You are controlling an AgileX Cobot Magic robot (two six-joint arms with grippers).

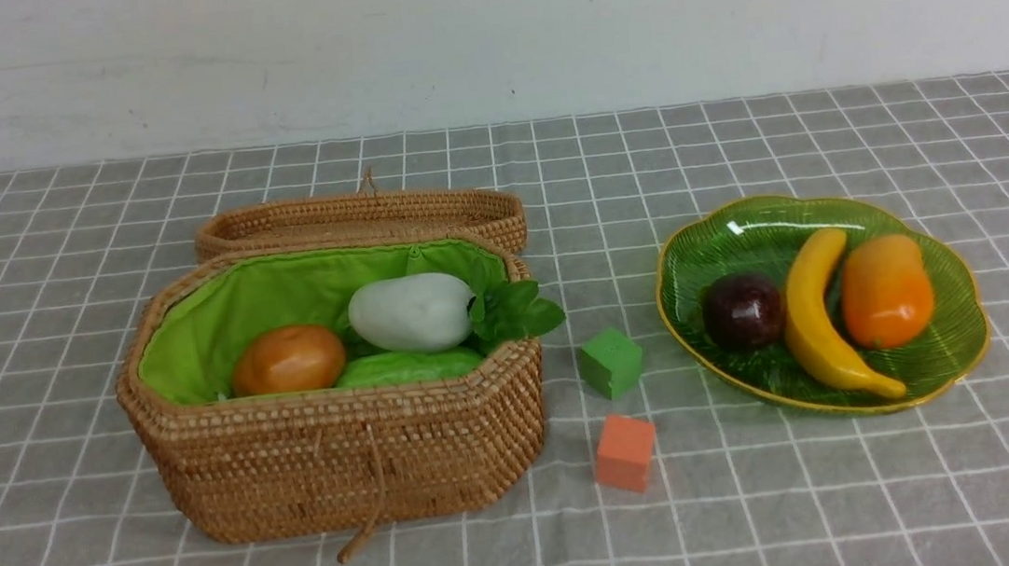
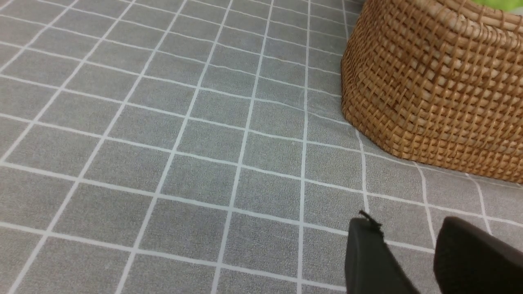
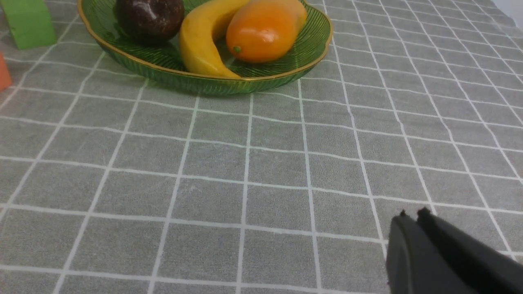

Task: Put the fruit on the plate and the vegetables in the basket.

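Wrist views: left hand [image 2: 402, 241] parted, empty; right hand [image 3: 412, 218] clenched, empty.

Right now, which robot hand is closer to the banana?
Right. The right hand hangs over bare cloth in front of the plate holding the banana. The left hand is beside the basket, farther away.

The left wrist view looks across a desk [image 2: 171, 163] covered with a grey cloth ruled in white squares. The woven tan basket [image 2: 433, 90] stands on it, only part of its rattan wall and a sliver of bright green lining [image 2: 496, 3] in view. The left claw [image 2: 408, 241] hangs above the cloth, near the basket but apart from it, its two dark fingers [image 2: 367, 257] parted with nothing between them.
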